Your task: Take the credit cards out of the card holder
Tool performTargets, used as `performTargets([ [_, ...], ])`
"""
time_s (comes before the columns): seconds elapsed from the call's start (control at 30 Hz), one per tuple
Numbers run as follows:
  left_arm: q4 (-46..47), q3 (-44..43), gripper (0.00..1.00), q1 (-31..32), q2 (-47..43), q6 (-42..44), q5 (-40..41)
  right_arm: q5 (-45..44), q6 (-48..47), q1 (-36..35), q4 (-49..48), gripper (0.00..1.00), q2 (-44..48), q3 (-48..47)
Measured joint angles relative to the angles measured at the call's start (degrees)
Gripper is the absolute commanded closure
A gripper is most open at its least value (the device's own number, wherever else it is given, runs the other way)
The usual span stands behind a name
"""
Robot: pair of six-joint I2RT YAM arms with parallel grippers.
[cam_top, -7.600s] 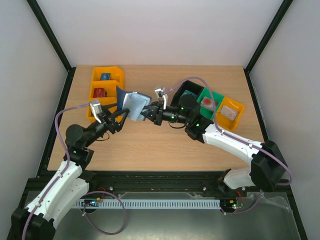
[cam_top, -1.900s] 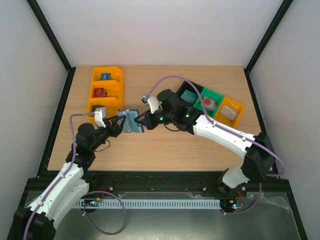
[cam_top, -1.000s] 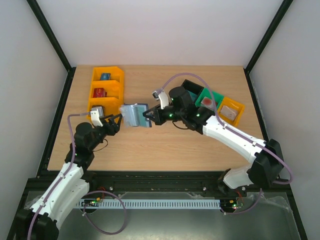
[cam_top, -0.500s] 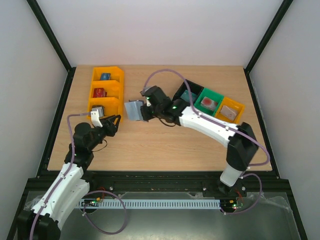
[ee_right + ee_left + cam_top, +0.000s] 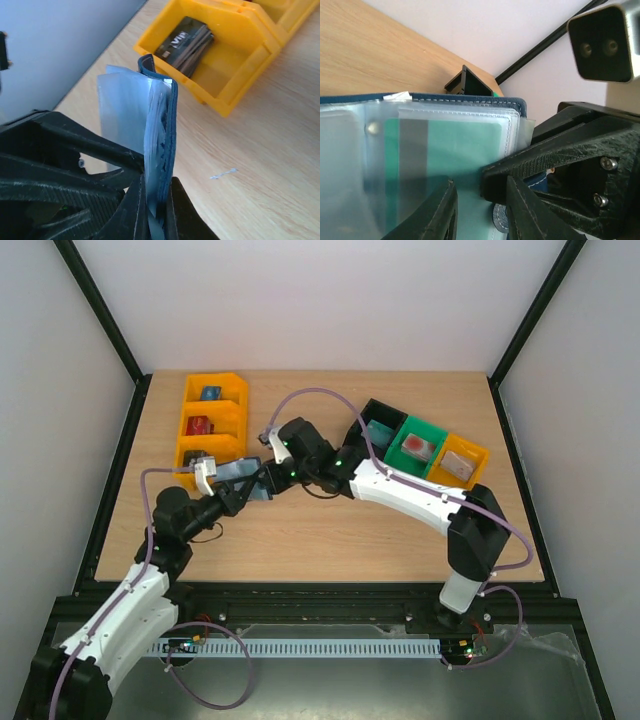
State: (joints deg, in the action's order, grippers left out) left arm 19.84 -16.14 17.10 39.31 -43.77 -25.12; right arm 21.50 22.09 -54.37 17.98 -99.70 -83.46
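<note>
Card holder [image 5: 245, 477] shifted left; teal credit card [image 5: 465, 145] sleeved inside.

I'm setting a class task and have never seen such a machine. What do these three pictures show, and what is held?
Two robot arms are mounted in front of a wooden table. One picture looks down from above; the others are taken from each wrist. Coloured bins hold small items: an orange bin left, a row of bins right. The right gripper is shut on the card holder, held on edge. The left gripper has jaws apart at its clear sleeves, where a teal credit card shows.
</note>
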Motion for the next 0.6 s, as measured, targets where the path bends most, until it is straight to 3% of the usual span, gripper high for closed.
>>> performTargets([
  [0.33,0.1,0.0,0.66,-2.9,-1.6,-1.9,-0.9,13.8,3.5,5.0,-12.2,0.98,7.3,9.3],
  [0.6,3.7,0.0,0.64,-3.7,-2.6,-1.8,-6.5,20.0,6.3,6.6,-19.4,0.98,10.1,13.2],
])
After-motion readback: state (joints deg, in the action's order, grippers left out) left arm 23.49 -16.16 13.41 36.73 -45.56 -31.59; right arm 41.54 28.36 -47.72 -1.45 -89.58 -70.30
